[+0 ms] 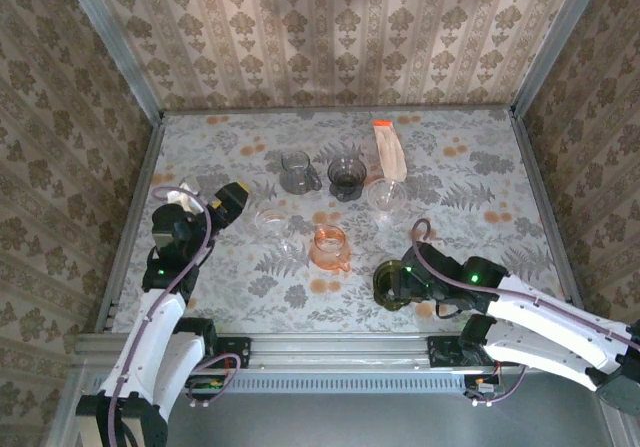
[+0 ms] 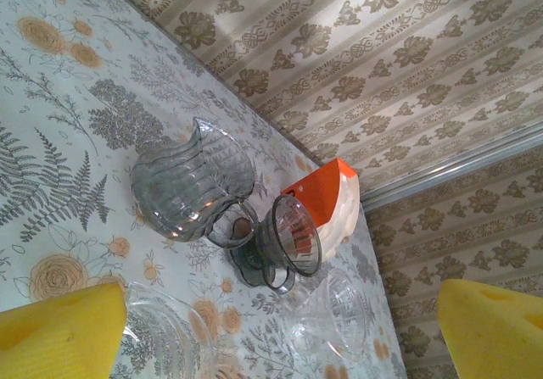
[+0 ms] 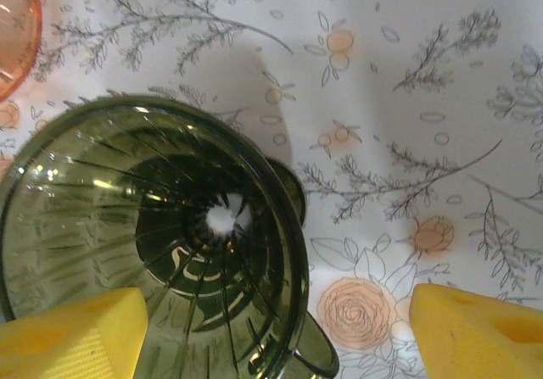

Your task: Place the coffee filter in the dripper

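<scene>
Separating green dripper (image 1: 386, 284) from filter pack (image 1: 388, 152) sits a clear dripper (image 1: 386, 196).

My left arm (image 1: 165, 307) reaches forward, jaws spread wide; my right arm (image 1: 540, 317) stretches leftward, low, jaws parted too.

Robot test booth in a lab, dressed up like a home, damask wallpaper (image 1: 330, 37) on three walls, bare metal corner posts (image 1: 112, 42), table (image 1: 480, 167) under a floral cloth, two robot arms (image 1: 165, 312) bolted to a metal rail (image 1: 330, 351) at its near edge, glass coffee drippers (image 1: 347, 175) set out.
</scene>
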Tool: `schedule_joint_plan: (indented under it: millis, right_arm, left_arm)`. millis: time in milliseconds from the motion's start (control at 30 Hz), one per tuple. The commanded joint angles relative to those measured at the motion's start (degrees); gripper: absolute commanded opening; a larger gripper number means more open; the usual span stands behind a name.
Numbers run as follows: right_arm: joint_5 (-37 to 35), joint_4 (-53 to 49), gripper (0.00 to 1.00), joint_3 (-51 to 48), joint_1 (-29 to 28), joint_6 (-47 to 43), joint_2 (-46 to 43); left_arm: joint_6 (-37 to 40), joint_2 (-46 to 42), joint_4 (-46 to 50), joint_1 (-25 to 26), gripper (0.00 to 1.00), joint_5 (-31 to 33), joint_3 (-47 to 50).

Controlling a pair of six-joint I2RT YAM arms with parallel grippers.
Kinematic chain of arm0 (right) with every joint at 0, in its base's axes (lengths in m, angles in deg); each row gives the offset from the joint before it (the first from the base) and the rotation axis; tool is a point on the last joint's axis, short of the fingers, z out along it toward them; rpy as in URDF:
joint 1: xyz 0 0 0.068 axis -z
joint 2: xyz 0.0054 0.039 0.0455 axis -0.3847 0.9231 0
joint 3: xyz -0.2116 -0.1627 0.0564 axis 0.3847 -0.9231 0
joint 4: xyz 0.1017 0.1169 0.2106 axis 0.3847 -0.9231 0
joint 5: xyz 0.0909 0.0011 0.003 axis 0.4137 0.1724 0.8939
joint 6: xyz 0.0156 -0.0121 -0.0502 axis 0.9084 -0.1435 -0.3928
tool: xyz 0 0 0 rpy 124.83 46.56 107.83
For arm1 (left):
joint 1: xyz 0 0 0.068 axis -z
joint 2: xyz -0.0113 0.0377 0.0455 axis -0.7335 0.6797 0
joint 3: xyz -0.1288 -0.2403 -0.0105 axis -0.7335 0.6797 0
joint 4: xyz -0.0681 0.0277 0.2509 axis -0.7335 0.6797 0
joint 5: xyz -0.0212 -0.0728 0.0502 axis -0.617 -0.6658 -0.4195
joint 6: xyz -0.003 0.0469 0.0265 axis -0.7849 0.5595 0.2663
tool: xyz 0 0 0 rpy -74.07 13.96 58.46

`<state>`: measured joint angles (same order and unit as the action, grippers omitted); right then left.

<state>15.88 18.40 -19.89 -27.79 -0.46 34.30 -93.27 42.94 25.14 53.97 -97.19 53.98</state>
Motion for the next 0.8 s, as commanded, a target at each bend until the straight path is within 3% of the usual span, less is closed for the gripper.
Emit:
schedule_joint_plan:
  millis: [0, 200, 533, 667, 767]
  right_arm:
    - [3.7, 0.7, 0.83, -1.7, 0.4, 3.5, -1.6]
    - [11.4, 11.4, 0.81, -3.6, 0.4, 5.1, -1.0]
    - [17.4, 25.7, 0.8, -1.1, 0.0, 3.2, 6.5]
    - [19.0, 26.7, 0.8, -0.9, -0.1, 1.9, 6.9]
    - [17.1, 21.3, 0.81, -0.6, 0.0, -0.3, 4.7]
  left_arm:
    - [-0.8, -0.1, -2.5, 0.3, 0.96, -1.4, 0.7]
    - [-1.1, -0.1, -2.8, 0.3, 0.96, -1.4, 0.8]
    - [-1.3, 0.1, -3.3, 0.3, 0.96, -1.3, 1.4]
    - [-1.7, 0.4, -3.8, 0.3, 0.96, -1.4, 1.8]
    - [-1.9, 0.8, -4.4, 0.3, 0.96, -1.5, 2.1]
